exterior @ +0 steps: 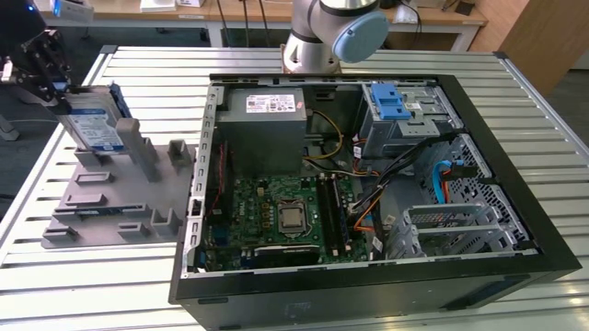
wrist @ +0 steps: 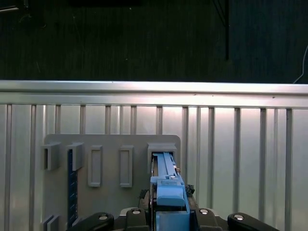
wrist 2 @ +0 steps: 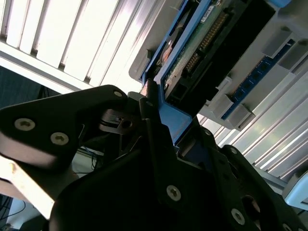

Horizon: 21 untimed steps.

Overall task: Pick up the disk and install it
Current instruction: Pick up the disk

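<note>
Exterior view: at ten o'clock, the black gripper (exterior: 55, 89) pinches the upper, blue-railed edge of the disk (exterior: 92, 124). The disk stands upright, label toward the camera, its lower end seemingly in a slot of the grey holder (exterior: 110, 207). At three o'clock sits the open computer case (exterior: 368, 303). Judged risk: a tilted pull could jam the disk against the slot walls, or the narrow grip could slip.

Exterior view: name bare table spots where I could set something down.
Slats between the grey fixture and the near table edge; a strip past the computer case at the exterior view's right. Crowded: the fixture's far end, where the gripper grips the disk.
</note>
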Available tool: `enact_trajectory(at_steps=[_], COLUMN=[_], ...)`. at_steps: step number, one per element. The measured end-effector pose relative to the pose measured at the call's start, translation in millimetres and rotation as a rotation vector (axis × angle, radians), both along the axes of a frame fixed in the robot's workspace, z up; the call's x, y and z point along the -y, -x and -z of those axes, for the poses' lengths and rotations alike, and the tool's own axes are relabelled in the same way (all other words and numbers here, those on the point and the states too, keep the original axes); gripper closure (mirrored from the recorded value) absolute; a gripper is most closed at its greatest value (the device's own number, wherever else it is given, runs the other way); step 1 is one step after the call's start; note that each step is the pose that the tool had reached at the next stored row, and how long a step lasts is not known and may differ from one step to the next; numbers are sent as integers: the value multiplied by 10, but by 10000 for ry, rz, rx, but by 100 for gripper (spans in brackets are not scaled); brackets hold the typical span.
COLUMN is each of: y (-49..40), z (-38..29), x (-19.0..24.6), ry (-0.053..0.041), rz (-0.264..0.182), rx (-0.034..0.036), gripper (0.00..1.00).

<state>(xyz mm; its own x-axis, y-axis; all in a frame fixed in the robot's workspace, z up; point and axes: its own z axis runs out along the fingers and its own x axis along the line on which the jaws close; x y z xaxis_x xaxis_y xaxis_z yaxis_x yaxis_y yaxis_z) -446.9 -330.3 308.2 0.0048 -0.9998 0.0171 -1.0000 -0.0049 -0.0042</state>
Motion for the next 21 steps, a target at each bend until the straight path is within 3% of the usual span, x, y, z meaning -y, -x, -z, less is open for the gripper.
enact_trajectory(at_steps=[10, 14, 21], y=[0, 0, 0], z=[-93, -83, 0], x=[0, 0, 0], ry=[0, 0, 2], rz=[0, 0, 0], rx=[1, -1, -4], gripper=[63, 63, 63])
